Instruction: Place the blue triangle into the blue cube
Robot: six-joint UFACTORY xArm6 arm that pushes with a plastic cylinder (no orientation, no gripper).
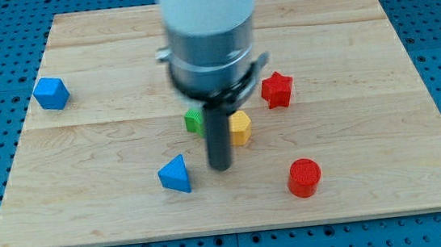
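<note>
Approach step: my tip (221, 168) stands just beside blue triangle (176, 175), at its 3 o'clock. Next push: toward blue cube (51, 93), 10 o'clock. No claw fitted.

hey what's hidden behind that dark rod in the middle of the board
A green block peeks out at the view's left of the dark rod, a yellow block at its right. Both are partly covered, so their shapes are unclear. My tip rests right of the blue triangle.

One camera view only. It looks down at a steep angle from beyond the view's bottom edge onto the wooden board (344, 63), near enough that the board nearly fills the frame. The arm's body (210, 27) enters from the view's top, close and blurred.
</note>
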